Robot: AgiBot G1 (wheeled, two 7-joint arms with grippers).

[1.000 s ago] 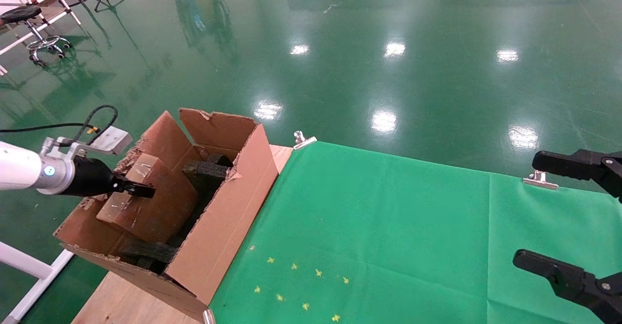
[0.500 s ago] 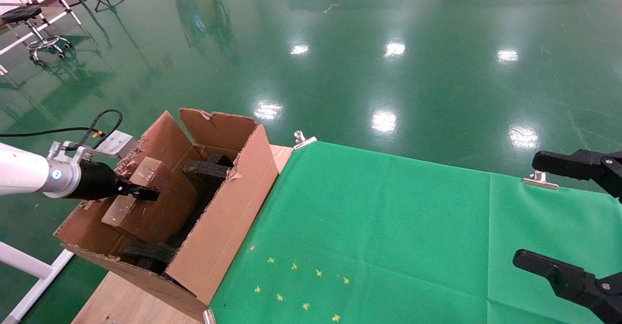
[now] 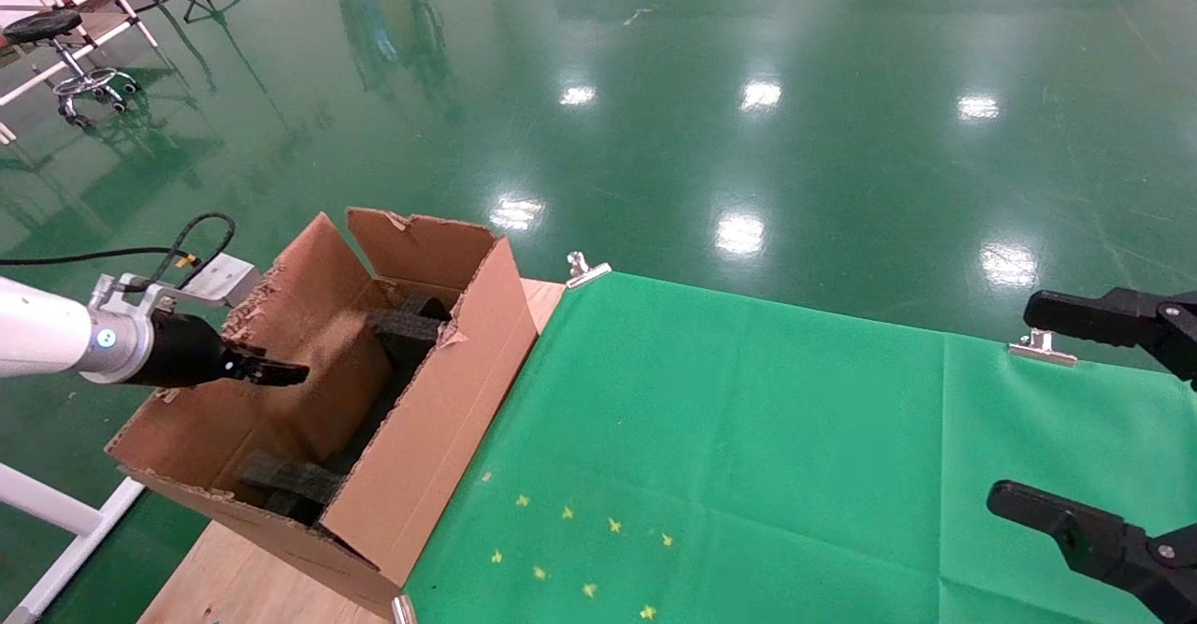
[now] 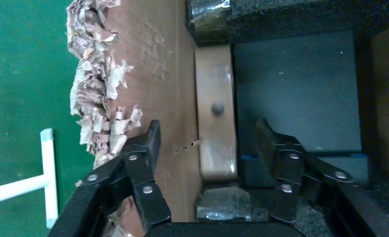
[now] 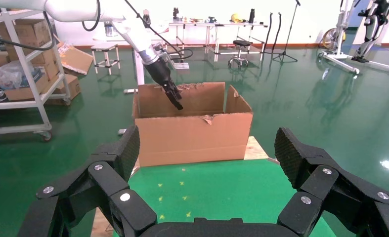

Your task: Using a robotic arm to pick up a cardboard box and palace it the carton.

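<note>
Cardboard box [image 4: 216,112] lies down inside the carton [image 3: 425,432], standing on its narrow edge against the torn-edged side wall, small round hole facing up toward the wrist camera. Black foam pieces [image 3: 409,332] pack the carton beside it and at both ends; the box sits in the slot between wall and foam. From the head view the box itself cannot be made out, only foam and brown inner walls.

Left tool [image 4: 207,148] hangs just above the box, fingers spread wide and gripping nothing: one finger [image 4: 142,163] over the ragged wall edge, the other over the foam side. In the head view the white arm [image 3: 42,341] reaches in from the left, its black tool [image 3: 271,373] over the carton's left flap.

Carton rests on the bare wooden end of the desk [image 3: 238,587], flaps upright, just beside the green cloth [image 3: 748,437] clipped over the rest.

Right tool [image 5: 209,163] is parked well apart at the far right over the cloth, fingers open, empty.
</note>
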